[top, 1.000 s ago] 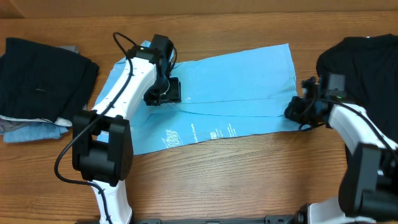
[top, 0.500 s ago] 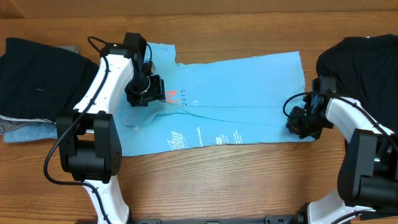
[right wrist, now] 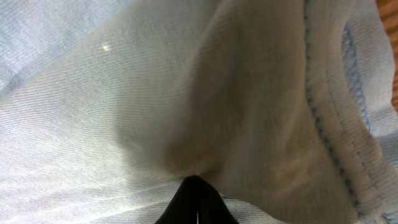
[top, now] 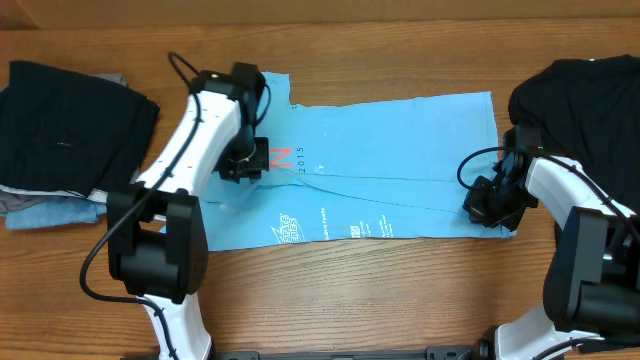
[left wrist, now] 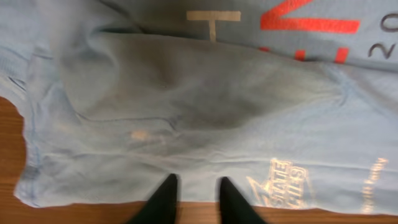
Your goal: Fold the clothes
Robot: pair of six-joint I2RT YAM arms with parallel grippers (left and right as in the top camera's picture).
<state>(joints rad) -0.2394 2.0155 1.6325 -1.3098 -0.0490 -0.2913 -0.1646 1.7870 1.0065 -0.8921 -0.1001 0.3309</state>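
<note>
The light sky-blue T-shirt point(top: 390, 150) lies spread flat across the middle of the table, with white lettering point(top: 300, 225) near its front edge and a red mark point(top: 280, 157). My left gripper point(top: 243, 168) hovers over the shirt's left part. In the left wrist view its fingers point(left wrist: 194, 190) are open and empty above the fabric point(left wrist: 186, 93), near the front hem. My right gripper point(top: 490, 205) is at the shirt's front right corner. In the right wrist view its fingers point(right wrist: 196, 186) are shut on a pinch of the blue fabric point(right wrist: 155, 93).
A plain black shirt point(top: 580, 95) lies crumpled at the back right, close behind my right arm. A stack of folded dark and dull-blue garments point(top: 70, 130) sits at the left edge. Bare wooden table point(top: 380, 290) runs along the front.
The shirt has been drawn out wider and flatter, and the red mark now shows. My left gripper went left, then came back right and forward. My right gripper shifted slightly forward and right with the corner.
</note>
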